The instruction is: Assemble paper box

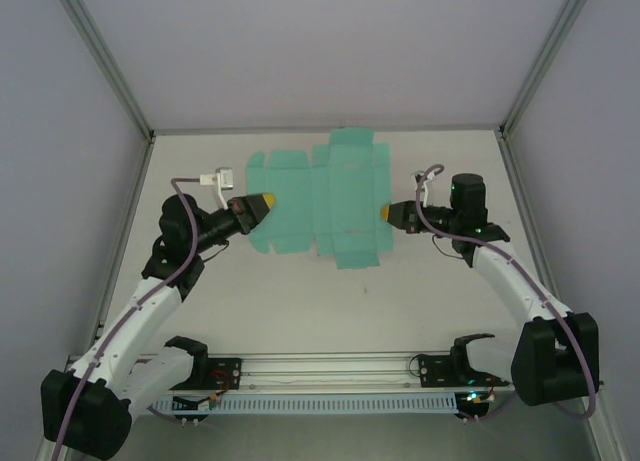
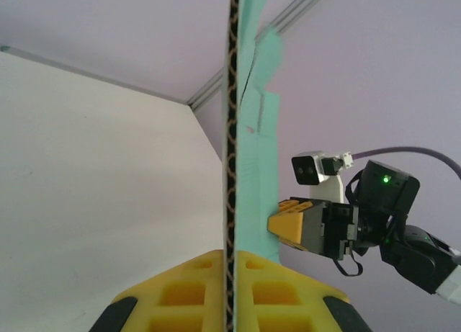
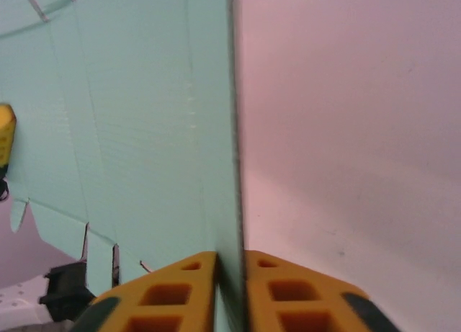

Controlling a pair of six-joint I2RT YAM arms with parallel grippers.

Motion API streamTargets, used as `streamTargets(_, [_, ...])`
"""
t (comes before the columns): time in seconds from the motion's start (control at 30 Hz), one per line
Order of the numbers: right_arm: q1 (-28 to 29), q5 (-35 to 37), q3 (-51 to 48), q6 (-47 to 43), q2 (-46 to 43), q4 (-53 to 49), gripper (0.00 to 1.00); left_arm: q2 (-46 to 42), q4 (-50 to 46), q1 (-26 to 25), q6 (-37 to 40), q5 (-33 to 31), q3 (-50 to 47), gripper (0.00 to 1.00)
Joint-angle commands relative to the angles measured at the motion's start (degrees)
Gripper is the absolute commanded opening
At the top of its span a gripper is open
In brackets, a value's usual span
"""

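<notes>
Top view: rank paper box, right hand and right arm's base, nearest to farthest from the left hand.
1. Paper box, gripped at its left edge.
2. Right hand, across the sheet.
3. Right arm's base, near right corner.

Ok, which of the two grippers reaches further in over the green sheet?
The left gripper: its yellow tip overlaps the green sheet, while the right gripper pinches it just at the very edge.
</notes>
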Motion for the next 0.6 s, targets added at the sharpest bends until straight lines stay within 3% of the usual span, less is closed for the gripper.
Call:
streamTargets(0.0, [-0.4, -2.2, 0.1, -1.6, 0.0, 0.9, 0.08, -1.4, -0.1, 0.0, 0.6, -0.7, -0.3, 0.00])
streamTargets(0.07, [-0.4, -3.0, 0.0, -2.1, -0.1, 1.8, 0.00, -1.1, -1.9, -0.1, 1.0, -1.8, 0.0, 0.01])
streamTargets(0.1, [-0.4, -3.1, 0.0, -2.9, -0.1, 1.6, 0.00, -1.1, -5.2, -0.1, 2.1, -3.6, 0.8, 0.22])
streamTargets(0.17, [-0.3, -2.6, 0.6, -5.7, 0.2, -0.8, 0.00, -1.4, -12.8, 0.0, 5.2, -8.8, 1.9, 0.85])
streamTargets(0.2, [-0.2, -1.6, 1.1, -7.6, 0.4, -2.7, 0.00, -1.8, -15.8, -0.1, 6.4, -11.9, 2.1, 1.00])
streamTargets(0.3, [1.1, 5.6, 3.3, -13.9, 2.0, -10.8, 0.00, -3.2, -25.0, -0.1, 8.1, -23.3, 2.4, 1.00])
streamTargets(0.4, [2.2, 8.2, 5.7, -18.3, 5.5, -15.4, 0.00, -3.5, -32.5, 0.0, 9.4, -31.2, 3.4, 1.00])
streamTargets(0.57, [4.5, 14.8, 14.1, -26.7, 15.1, -25.5, 0.00, -0.5, -37.2, 0.0, 10.2, -34.1, 5.7, 1.00])
